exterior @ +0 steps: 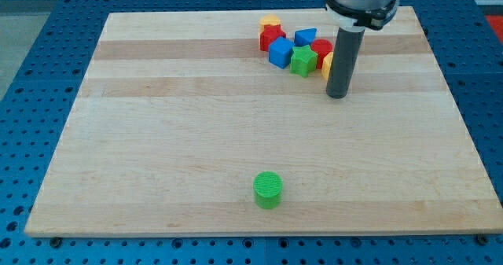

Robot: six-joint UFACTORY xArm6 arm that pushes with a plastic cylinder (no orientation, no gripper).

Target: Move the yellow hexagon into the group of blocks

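Observation:
A cluster of blocks lies near the view's top, right of centre. It holds a yellow block (270, 20), a red block (272, 37), a blue cube (280, 53), a green block (303, 60), a second blue block (305, 37) and a second red block (321, 49). Another yellow block (326, 63) sits at the cluster's right edge, partly hidden behind the rod, so I cannot make out its shape. My tip (337, 95) rests on the board just below and to the right of that yellow block, close to it or touching it.
A green cylinder (268, 189) stands alone near the view's bottom centre. The wooden board (157, 139) lies on a blue perforated table, and its right edge runs well to the right of the rod.

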